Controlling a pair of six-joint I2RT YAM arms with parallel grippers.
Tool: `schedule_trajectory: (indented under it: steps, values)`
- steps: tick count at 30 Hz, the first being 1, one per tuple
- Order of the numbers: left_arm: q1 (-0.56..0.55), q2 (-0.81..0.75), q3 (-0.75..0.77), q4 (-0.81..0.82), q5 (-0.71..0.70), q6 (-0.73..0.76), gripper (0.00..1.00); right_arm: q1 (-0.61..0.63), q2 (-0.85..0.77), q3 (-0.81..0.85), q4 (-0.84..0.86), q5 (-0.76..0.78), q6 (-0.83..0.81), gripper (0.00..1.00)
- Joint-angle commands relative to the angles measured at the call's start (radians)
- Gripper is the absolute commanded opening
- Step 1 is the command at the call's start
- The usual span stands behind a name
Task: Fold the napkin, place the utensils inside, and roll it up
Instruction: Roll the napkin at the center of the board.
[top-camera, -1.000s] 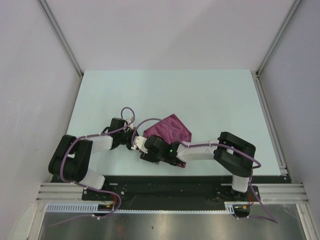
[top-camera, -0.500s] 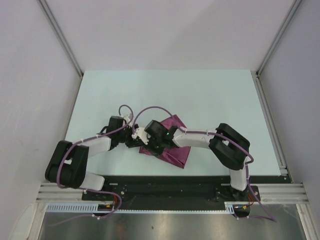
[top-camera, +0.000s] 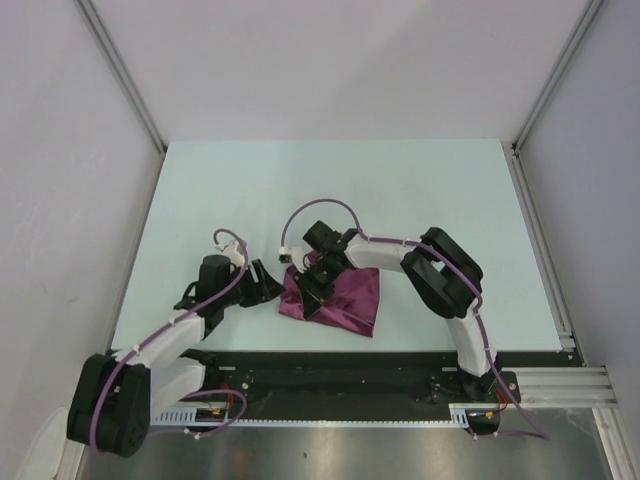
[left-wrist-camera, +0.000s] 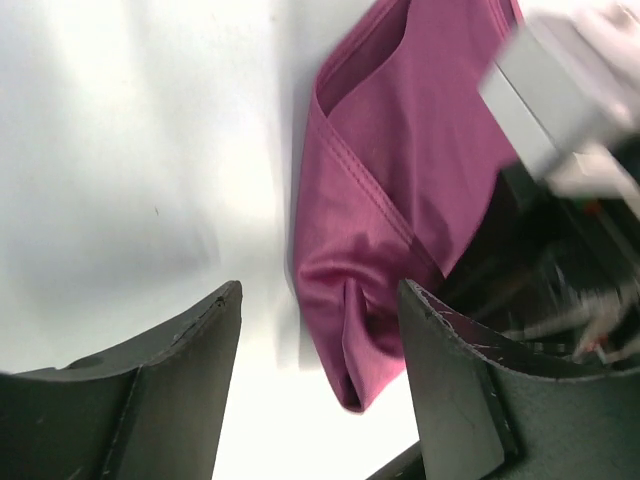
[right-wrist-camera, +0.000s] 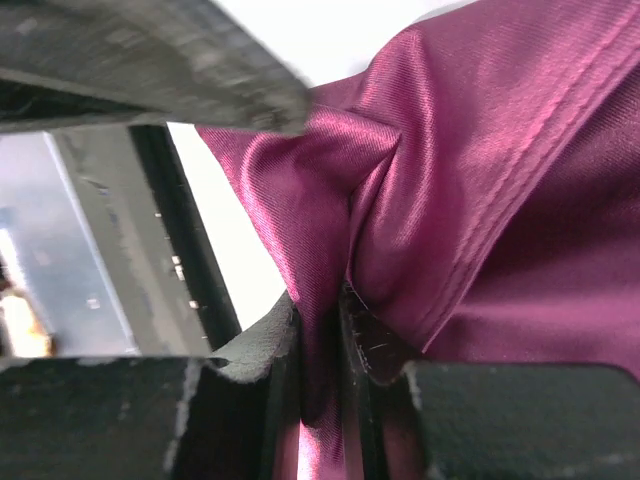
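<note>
Showing no legible writing, labels, brand marks, numbers or signs in any of the three views, whether on the napkin (top-camera: 345, 300) or on the table (top-camera: 400, 190).

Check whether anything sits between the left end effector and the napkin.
Nothing visible does. The left end effector is open, with only bare table before the near edge of the napkin. The right end effector pinches a fold of it just beyond.
</note>
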Motion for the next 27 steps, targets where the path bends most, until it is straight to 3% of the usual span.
schedule_trajectory:
  steps: [1, 7, 16, 27]
  values:
    - [-0.012, -0.099, -0.052, 0.087, 0.026, 0.004, 0.68, -0.002, 0.064, 0.059, -0.084, -0.116, 0.037, 0.15]
    - [-0.053, -0.134, -0.101, 0.164, 0.048, -0.025, 0.66, -0.037, 0.133, 0.114, -0.125, -0.156, 0.050, 0.15]
    - [-0.076, -0.014, -0.114, 0.271, 0.106, -0.061, 0.59, -0.081, 0.202, 0.149, -0.147, -0.213, 0.065, 0.14]
    - [-0.093, 0.045, -0.120, 0.331, 0.091, -0.086, 0.43, -0.106, 0.262, 0.194, -0.178, -0.233, 0.065, 0.15]
